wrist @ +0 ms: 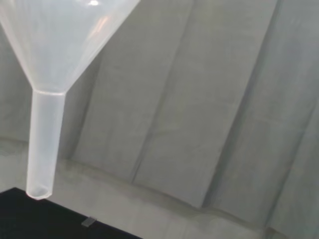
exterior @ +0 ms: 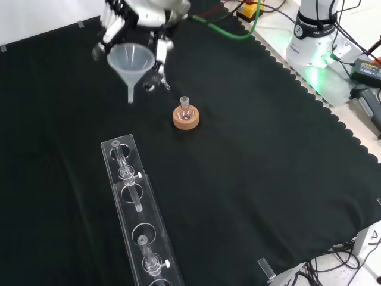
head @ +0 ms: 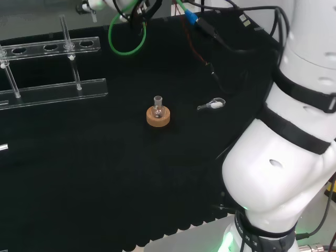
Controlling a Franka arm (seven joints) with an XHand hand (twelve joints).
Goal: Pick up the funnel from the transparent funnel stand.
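The hand (exterior: 146, 24) holds the funnel (exterior: 130, 62) aloft at the far left of the front view, fingers (exterior: 159, 56) clamped round its cone, spout down and well clear of the stand (exterior: 140, 229) on the surface (exterior: 250, 179). The lift looks done; next, only a steady hold is needed, keeping the funnel upright.

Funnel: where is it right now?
Front view, upper left: the funnel is in the hand, lifted off the cloth, left of the small flask on its cork ring and beyond the clear rack.
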